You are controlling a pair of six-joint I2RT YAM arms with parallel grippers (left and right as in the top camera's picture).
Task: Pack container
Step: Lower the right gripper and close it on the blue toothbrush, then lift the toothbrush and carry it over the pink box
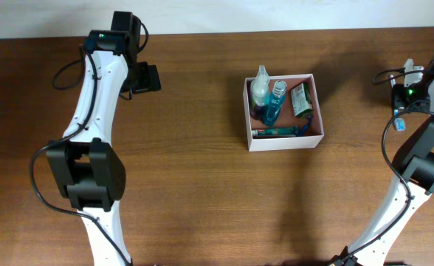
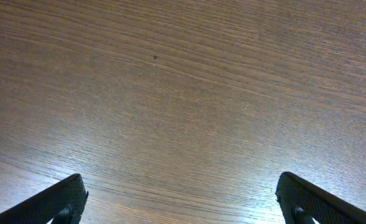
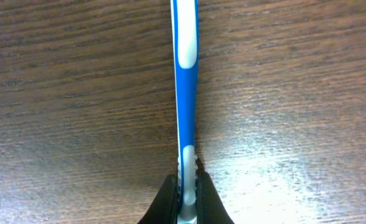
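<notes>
Overhead, container: the container (image 1: 247, 111) sits right of centre in the upper half of the frame, open side up on the table (image 1: 202, 192).
Contents: a clear spray bottle (image 1: 260, 86) and a blue bottle (image 1: 275, 102) lie at its upper left. A green packet (image 1: 300, 99) is at the upper right, and a slim teal item (image 1: 276, 132) runs along the lower wall.
Container handling: the thin white walls look light and easy to flex, and a nudge would likely slide it. I would take it by the top of a side wall or leave it alone.
Free room: bare floor shows in the middle and lower right of the box.
Toothbrush: in the right wrist view a blue-and-white toothbrush (image 3: 185, 93) runs straight up the frame from the jaws. I cannot tell whether it touches the wood.
Toothbrush handling: probably light, stiff and smooth, so held near one end it may swivel.
Right gripper: the right gripper (image 3: 184, 190) is clenched on the toothbrush handle.
Right arm pose: at the right edge of the overhead frame, wrist in the upper right, well apart from the container.
Left gripper: the left gripper (image 2: 180, 199) has its jaws spread wide and grasps nothing, over bare wood.
Left arm pose: stretched up the left side, wrist at the upper left, far from the box.
</notes>
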